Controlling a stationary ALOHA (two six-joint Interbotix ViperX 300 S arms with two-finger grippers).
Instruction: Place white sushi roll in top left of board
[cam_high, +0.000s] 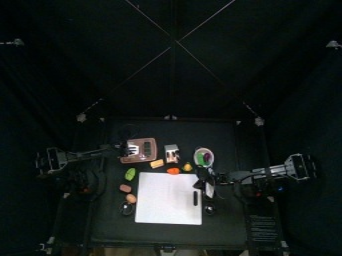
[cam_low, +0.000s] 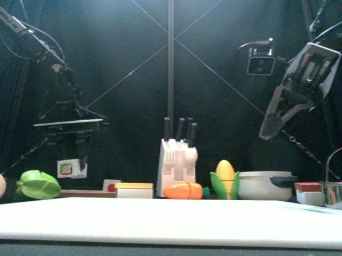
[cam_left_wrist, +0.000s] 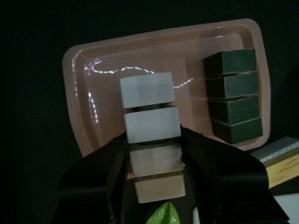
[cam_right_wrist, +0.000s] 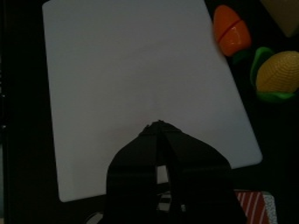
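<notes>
Hovering above the brown tray (cam_left_wrist: 163, 87), the left gripper (cam_left_wrist: 158, 175) had its jaws parted on either side of a row of white sushi rolls (cam_left_wrist: 149, 122) held up above the tray, with the nearest roll sitting between the jaws. The pads already held that roll; the white row was lifted off the tray. A row of dark rolls (cam_left_wrist: 239, 96) lay along one side of the same tray, apart from the white row.

In the top view the tray (cam_high: 142, 148) sat just beyond the far left corner of the board (cam_high: 171, 198), so the carry would be a short one. The right gripper (cam_right_wrist: 162, 144) hung over the board (cam_right_wrist: 128, 79) with its jaws closed together and holding nothing; an orange piece (cam_right_wrist: 232, 26) and a yellow-and-green piece (cam_right_wrist: 278, 72) lay just off the board's edge.

To do this step well, the left jaws probably needed to keep hold of the whole white row as one piece. Keeping it lifted while moving toward the board's far left corner seemed wise.
</notes>
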